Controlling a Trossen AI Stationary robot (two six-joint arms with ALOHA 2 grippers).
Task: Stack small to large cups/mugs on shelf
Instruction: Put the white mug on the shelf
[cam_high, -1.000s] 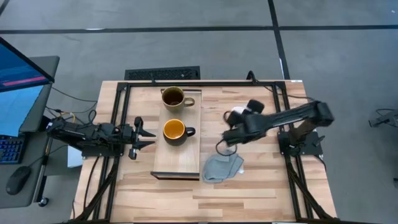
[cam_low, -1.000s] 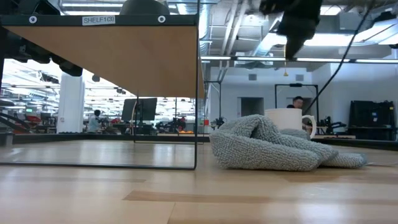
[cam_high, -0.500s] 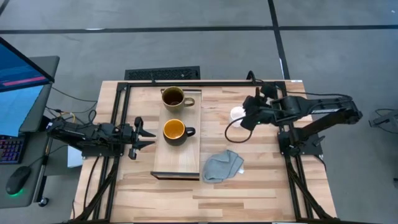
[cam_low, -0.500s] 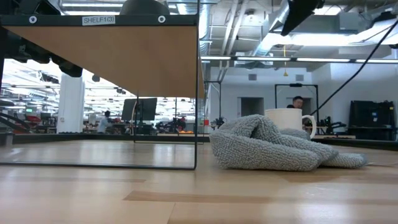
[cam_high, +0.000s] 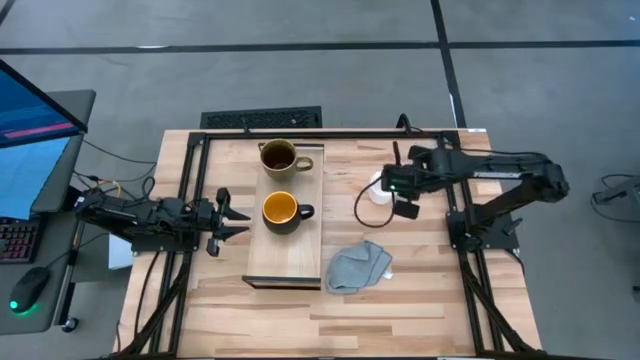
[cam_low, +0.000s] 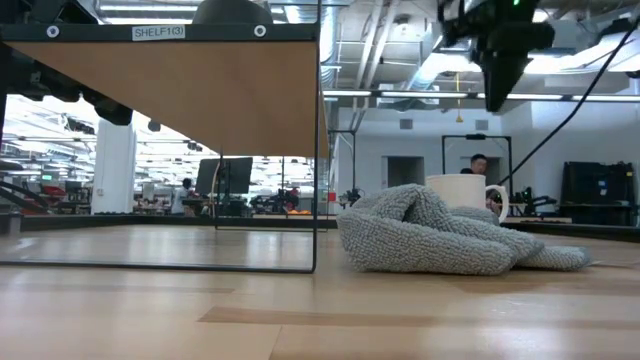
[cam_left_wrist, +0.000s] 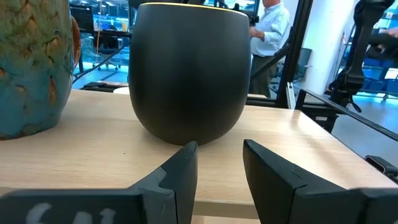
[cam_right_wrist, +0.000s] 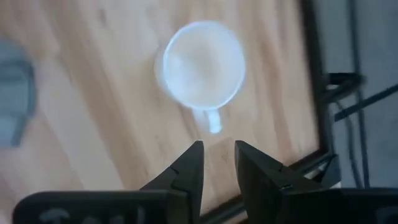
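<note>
Right gripper (cam_high: 392, 186) is hovering above the small white mug (cam_right_wrist: 203, 66), which is standing upright on the tabletop (cam_high: 420, 290) toward its far right corner, well apart from the shelf (cam_high: 288, 265). Its fingers (cam_right_wrist: 186, 169) are showing only a narrow gap and holding nothing; the mug's handle (cam_right_wrist: 212, 120) is pointing back toward them. The brown-olive mug (cam_high: 279, 156) is sitting at the shelf's far end and the black mug (cam_high: 282, 210) near the shelf's middle, both upright, handles toward the shelf's right edge. Left gripper (cam_left_wrist: 219, 163) is waiting level at the shelf's left edge, just beside the black mug, fingers slightly apart and empty. Risks as I judge them: with so narrow a gap, a straight descent is likely to strike the white mug's rim or handle instead of straddling a wall, tipping it or skidding it toward the table's far edge. A grip on the handle alone may let the mug swing. The grey cloth (cam_high: 358, 267) is lying near the shelf's front right corner, off to the side of the direct path from mug to shelf, so only a low carry straying toward the table's front could snag it. The parked left gripper is also crowding the black mug, and a nudge there could shove the mug.
</note>
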